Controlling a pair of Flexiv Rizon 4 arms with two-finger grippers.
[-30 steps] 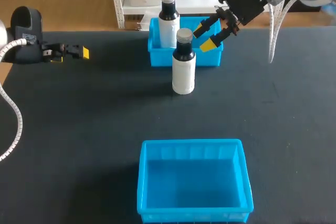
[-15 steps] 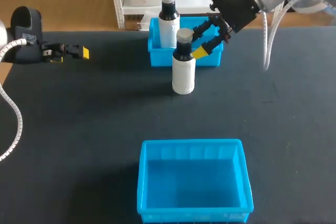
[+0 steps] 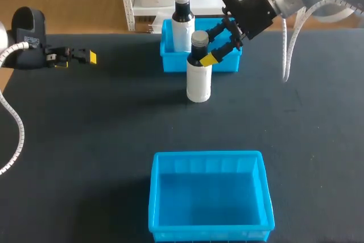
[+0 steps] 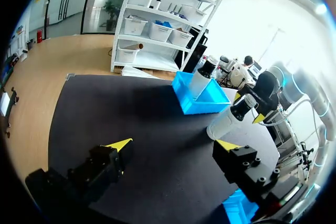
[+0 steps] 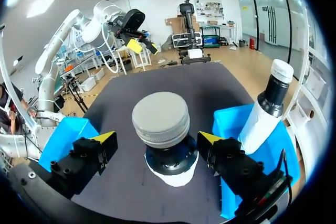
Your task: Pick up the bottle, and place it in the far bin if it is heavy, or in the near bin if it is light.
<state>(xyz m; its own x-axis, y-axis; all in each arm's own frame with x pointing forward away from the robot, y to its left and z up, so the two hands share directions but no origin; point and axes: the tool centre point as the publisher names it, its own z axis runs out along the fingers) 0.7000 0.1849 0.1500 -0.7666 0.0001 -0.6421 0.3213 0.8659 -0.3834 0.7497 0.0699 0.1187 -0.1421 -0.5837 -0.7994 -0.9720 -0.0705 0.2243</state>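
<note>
A white bottle (image 3: pixel 199 78) with a black neck and grey cap stands upright on the dark table, just in front of the far bin (image 3: pixel 170 61). My right gripper (image 3: pixel 203 49) is open, its fingers on either side of the bottle's neck with a gap at each side. In the right wrist view the grey-capped bottle (image 5: pixel 160 121) sits between the yellow fingertips (image 5: pixel 104 139), untouched. My left gripper (image 3: pixel 88 57) hangs open and empty at the far left of the table, well away; in its own view the left gripper (image 4: pixel 176 144) sees the bottle (image 4: pixel 227 123) ahead.
A second bottle (image 3: pixel 182 21) with a white cap stands inside the far bin, close behind the right gripper. The larger near bin (image 3: pixel 154 192) is at the front of the table, nothing in it.
My right gripper has moved left from beside the far bin until its open fingers straddle the bottle's neck. The bottle and the left arm have stayed put.
</note>
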